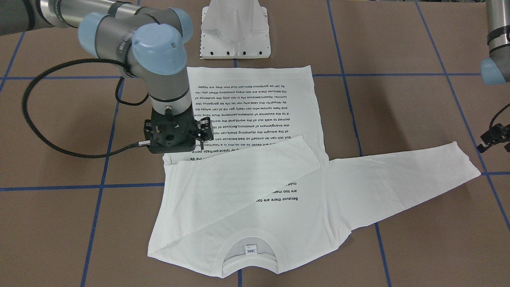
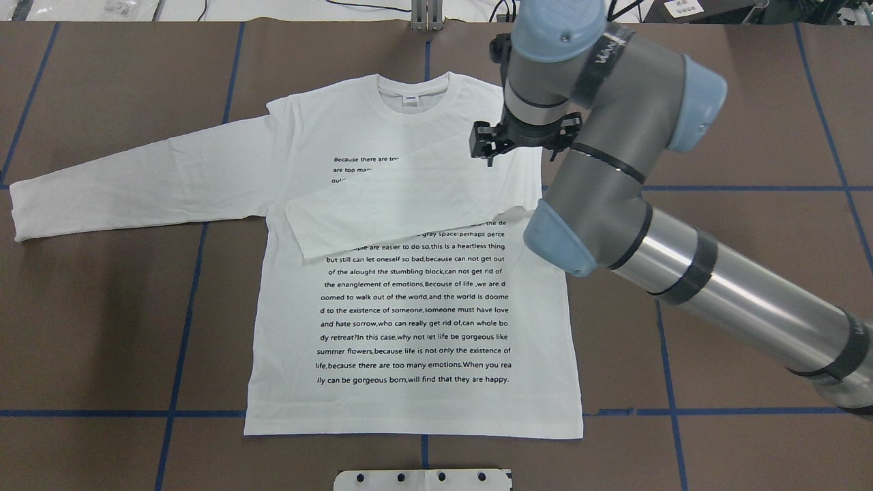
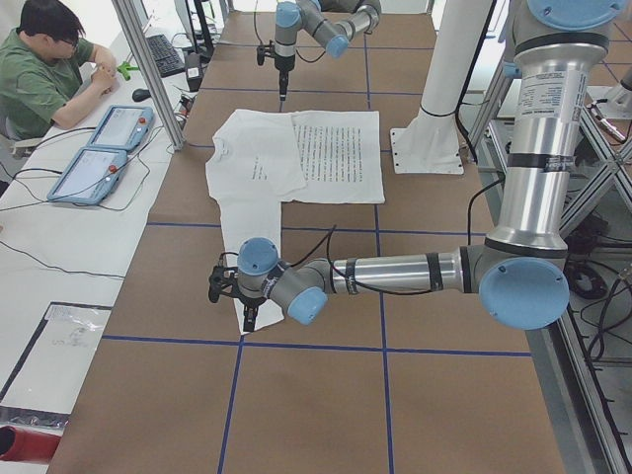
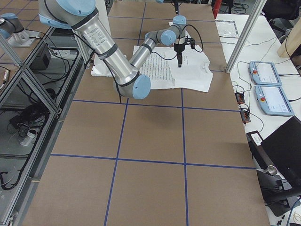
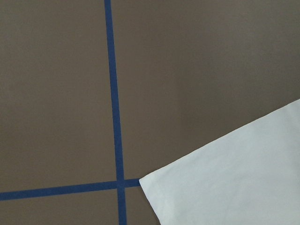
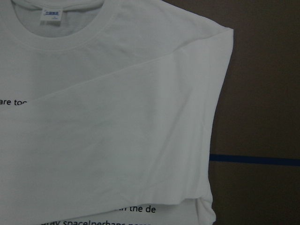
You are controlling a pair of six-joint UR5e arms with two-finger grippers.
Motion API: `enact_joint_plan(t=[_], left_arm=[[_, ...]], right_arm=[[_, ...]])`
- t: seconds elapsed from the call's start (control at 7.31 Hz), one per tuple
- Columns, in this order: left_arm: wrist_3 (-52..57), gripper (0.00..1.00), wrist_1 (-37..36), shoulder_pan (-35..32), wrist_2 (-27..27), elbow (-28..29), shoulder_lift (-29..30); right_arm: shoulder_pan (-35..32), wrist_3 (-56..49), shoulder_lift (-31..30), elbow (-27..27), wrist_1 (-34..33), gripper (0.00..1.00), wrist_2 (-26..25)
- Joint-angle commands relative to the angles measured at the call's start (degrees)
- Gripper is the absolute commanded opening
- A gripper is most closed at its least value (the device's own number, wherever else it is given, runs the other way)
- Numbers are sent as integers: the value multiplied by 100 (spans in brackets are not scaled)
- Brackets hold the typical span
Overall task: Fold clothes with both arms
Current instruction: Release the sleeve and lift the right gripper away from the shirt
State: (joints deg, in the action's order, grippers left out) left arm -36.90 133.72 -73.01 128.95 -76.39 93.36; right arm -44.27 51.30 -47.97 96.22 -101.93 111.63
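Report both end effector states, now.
Left end effector: cannot be told, its fingertips are not clearly shown.
Right end effector: cannot be told, fingers hidden from above; it is over the T-shirt.

The right hand (image 1: 174, 137) points straight down, elbow bent; the left hand (image 3: 247, 318) hangs low, forearm level.

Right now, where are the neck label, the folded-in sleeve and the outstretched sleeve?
neck label (image 1: 250, 248): front-facing view, centre of the label.
folded-in sleeve (image 2: 409, 198): overhead view, middle of its length.
outstretched sleeve (image 2: 136, 187): overhead view, middle of its length.
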Motion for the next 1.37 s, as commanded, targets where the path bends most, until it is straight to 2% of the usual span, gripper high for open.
enact_joint_plan(t=[0.0, 0.14, 0.68, 0.82, 1.23], left_arm=[[-694, 99, 1044, 584, -535, 656, -19], [-757, 99, 1242, 638, -572, 852, 33], [-705, 94, 1244, 647, -633, 1090, 270], [-696, 94, 1270, 647, -782, 1118, 271], [-696, 90, 1280, 700, -792, 1171, 280]], right_arm=[[-677, -698, -756, 748, -379, 100, 734], [-705, -787, -888, 854, -380, 100, 738], [-723, -788, -907, 951, -380, 100, 746], [-723, -788, -907, 951, -380, 100, 747], [-750, -788, -899, 960, -380, 100, 764]])
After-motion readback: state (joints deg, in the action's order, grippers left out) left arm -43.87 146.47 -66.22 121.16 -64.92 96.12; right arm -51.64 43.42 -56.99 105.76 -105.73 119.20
